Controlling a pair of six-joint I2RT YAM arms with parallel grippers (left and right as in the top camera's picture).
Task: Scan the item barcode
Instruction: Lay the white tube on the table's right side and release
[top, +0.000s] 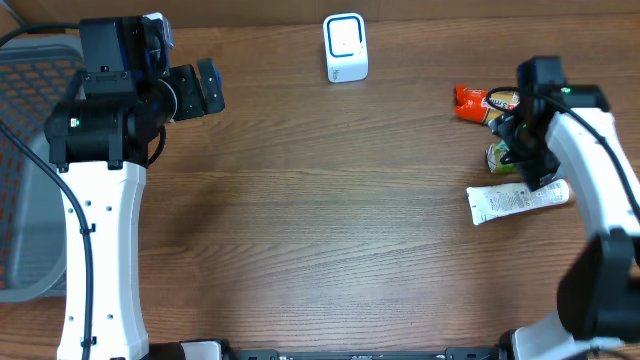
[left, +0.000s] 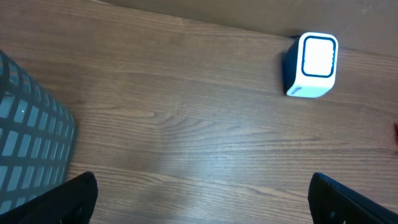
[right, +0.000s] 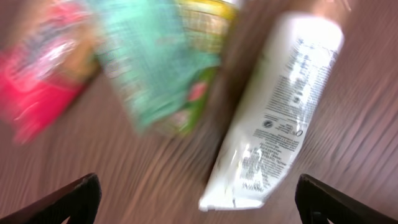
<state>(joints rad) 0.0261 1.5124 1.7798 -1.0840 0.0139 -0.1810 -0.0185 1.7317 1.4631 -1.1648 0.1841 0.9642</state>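
The blurred right wrist view shows print on the white tube (right: 267, 124), unreadable from overhead. The tube lies on the table (top: 320, 220) beside a green pouch (right: 155, 68) and a red packet (right: 43, 68). The right gripper (right: 199, 202) is spread wide and holds nothing. Overhead, its arm hides part of the pouch. The left gripper (left: 202, 199) is spread too, facing the scanner (left: 314, 65), with a basket (left: 25, 137) cut off at the frame edge.

You have open wood across the middle of the table (top: 330, 220), from the barcode scanner (top: 346, 47) at the far edge to the near edge. On the right, a white tube (top: 510, 201), green packet (top: 497, 158) and red packet (top: 474, 100) crowd together; a mesh basket (top: 25, 180) blocks the left edge.
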